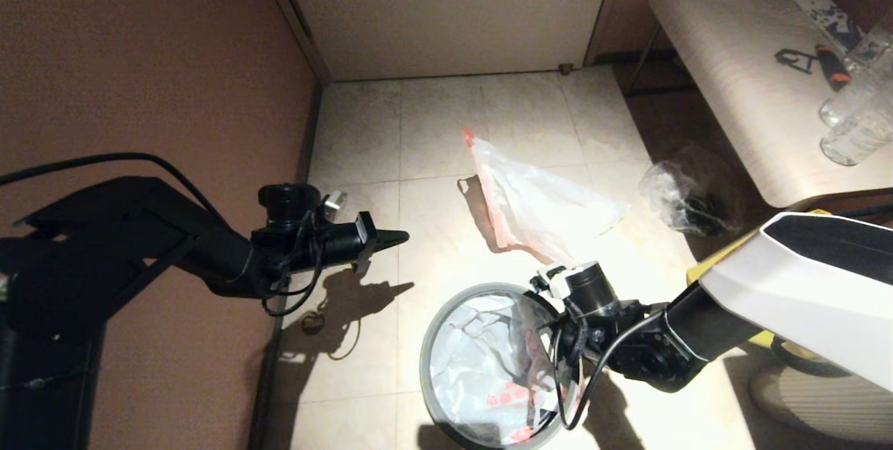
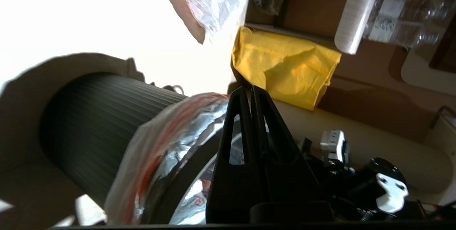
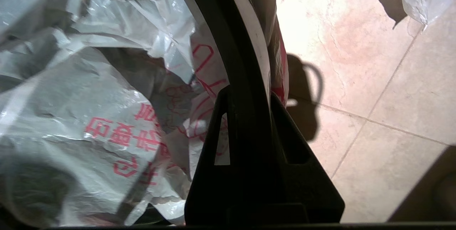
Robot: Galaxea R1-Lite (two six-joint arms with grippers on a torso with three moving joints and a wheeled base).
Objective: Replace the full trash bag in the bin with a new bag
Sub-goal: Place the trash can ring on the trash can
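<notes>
The bin (image 1: 446, 394) stands on the floor near me, black ribbed walls (image 2: 92, 116) under a grey hoop rim (image 1: 436, 321). The new bag (image 1: 481, 373), milky white with red characters (image 3: 117, 137), lines it and folds over the edge (image 2: 167, 133). My right gripper (image 3: 249, 92) is shut across the bin's right rim (image 3: 245, 44), with the bag's folded film in the grip. The full trash bag (image 1: 537, 206), see-through with orange-pink strips, lies on the tiles beyond the bin. My left gripper (image 1: 394, 237) hovers to the bin's left, shut and empty (image 2: 249, 91).
A clear bag with dark contents (image 1: 687, 199) lies at the right beside a pale bench (image 1: 753, 73) carrying bottles (image 1: 858, 122). A yellow tote bag (image 2: 285, 66) sits by the right arm. A brown wall (image 1: 139, 52) runs along the left and a door (image 1: 446, 3) closes the far end.
</notes>
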